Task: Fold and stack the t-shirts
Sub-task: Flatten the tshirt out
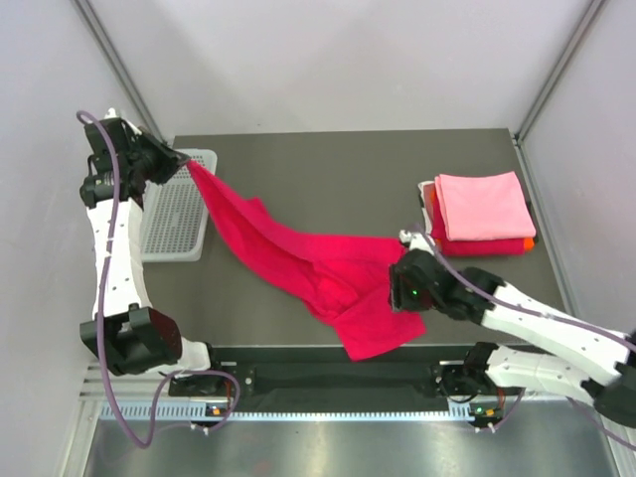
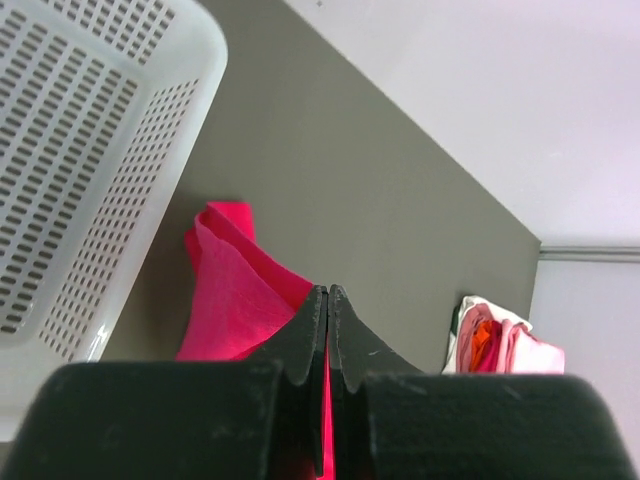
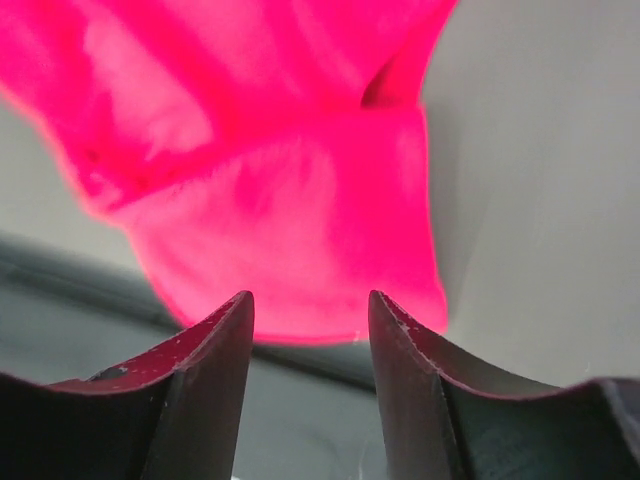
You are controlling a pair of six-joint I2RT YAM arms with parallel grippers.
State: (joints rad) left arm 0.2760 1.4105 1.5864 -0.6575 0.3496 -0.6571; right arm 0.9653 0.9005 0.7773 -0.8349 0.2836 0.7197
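Grey tabletop, pale walls around. Nearest us, the crimson t-shirt droops over the table's front edge. We note the right gripper just short of that hem, its fingers parted with a clear gap and nothing between them. From there the cloth runs diagonally to the far left, lifted off the surface at its end, where the left gripper is clamped tight on a corner of it, beside the far corner of the white basket. Far right: a folded stack — light pink on top, red beneath, orange at the edge.
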